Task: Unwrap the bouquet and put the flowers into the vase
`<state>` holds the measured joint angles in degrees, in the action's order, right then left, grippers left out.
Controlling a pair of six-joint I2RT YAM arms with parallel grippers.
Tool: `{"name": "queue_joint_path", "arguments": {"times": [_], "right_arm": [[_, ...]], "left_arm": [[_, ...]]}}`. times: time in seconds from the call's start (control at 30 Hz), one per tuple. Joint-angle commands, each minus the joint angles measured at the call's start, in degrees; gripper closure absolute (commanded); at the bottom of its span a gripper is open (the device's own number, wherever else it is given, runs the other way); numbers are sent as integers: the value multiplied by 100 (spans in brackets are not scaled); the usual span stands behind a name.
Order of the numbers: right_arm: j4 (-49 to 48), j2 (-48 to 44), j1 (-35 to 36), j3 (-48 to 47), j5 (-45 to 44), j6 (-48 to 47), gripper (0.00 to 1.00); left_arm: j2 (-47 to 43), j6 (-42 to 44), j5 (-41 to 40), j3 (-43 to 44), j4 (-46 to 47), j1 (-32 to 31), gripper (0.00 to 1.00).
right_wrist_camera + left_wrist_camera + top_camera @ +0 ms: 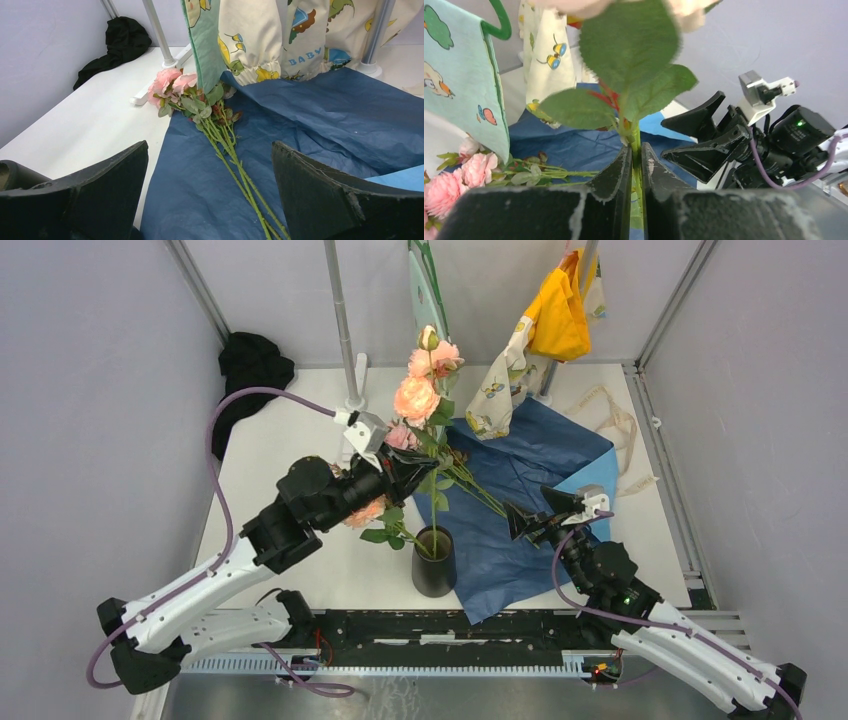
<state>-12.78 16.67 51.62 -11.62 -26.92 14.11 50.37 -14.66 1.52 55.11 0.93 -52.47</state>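
Left gripper (636,149) fingers (616,175) narrow, pinched on a green rose stem (635,132), big leaves just above the fingertips. In the top view that stem runs down into the vase (434,565), upright, peach and pink blooms (417,397) high above it. Vase stands on the table (280,430) near the front edge, at the left edge of the dark-blue paper (530,455), which lies unwrapped and spread flat, with light-blue paper (592,485) showing at its right side. Rest of the flowers (220,125) lie on the dark-blue paper, stems toward the right arm, pink heads (167,82) at the paper's far-left edge under hanging clothes (250,35). Right gripper (210,145) fingers wide apart, holding nothing, over the dark-blue paper. Black cloth heap (250,365) in the far left corner.
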Motion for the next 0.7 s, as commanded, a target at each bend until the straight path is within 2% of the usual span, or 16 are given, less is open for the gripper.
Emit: {"name": "queue_joint_path", "arguments": {"times": [0.0, 0.2, 0.3, 0.67], "right_arm": [[-316, 56, -12, -23, -60, -38, 2], [-373, 135, -11, -60, -13, -74, 2], [-408, 148, -14, -51, 19, -63, 2], [-507, 454, -11, -88, 153, -64, 2]], "left_arm": [[118, 756, -775, 299, -191, -372, 78], [62, 1106, -1362, 466, -544, -640, 49], [-30, 1145, -1520, 501, -635, -664, 40], [-239, 1315, -2465, 858, -769, -694, 37]]}}
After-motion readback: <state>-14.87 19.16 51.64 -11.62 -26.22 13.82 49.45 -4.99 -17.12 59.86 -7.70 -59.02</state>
